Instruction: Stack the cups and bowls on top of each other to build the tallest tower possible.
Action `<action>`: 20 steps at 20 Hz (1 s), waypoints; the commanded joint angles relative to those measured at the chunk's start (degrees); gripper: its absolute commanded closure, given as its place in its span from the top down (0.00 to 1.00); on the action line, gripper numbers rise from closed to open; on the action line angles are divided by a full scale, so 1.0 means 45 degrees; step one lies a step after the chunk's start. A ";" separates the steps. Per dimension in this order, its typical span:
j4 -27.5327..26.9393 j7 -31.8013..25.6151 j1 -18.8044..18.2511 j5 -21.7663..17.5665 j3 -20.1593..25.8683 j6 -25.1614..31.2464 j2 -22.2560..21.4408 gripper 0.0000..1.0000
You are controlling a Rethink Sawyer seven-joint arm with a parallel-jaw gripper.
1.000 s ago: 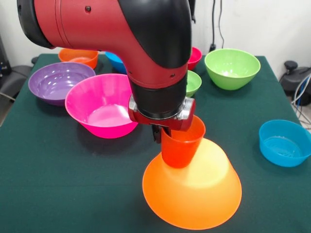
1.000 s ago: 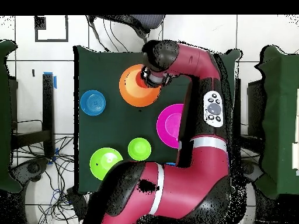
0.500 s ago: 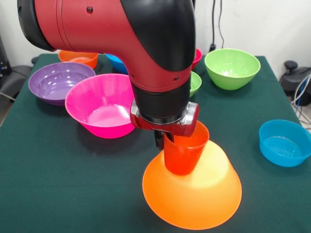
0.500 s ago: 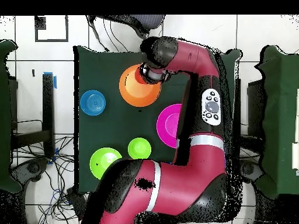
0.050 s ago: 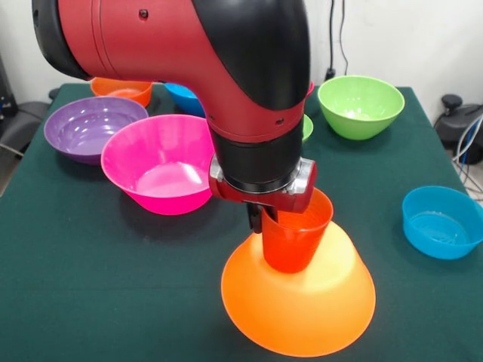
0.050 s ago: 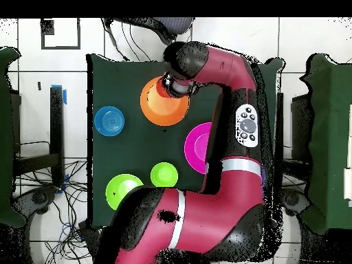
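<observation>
orange-red cup [image 5: 294, 237], mouth up, has shifted a little sideways in the last second and now sits at the crown of the upturned orange bowl [image 5: 302, 309]. your gripper [image 5: 260, 220] is clamped on its rim; you can probably let go.
</observation>
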 commanded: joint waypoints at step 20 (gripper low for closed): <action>-0.0330 0.3065 0.0782 0.0844 -0.0561 0.0158 0.0261 1.00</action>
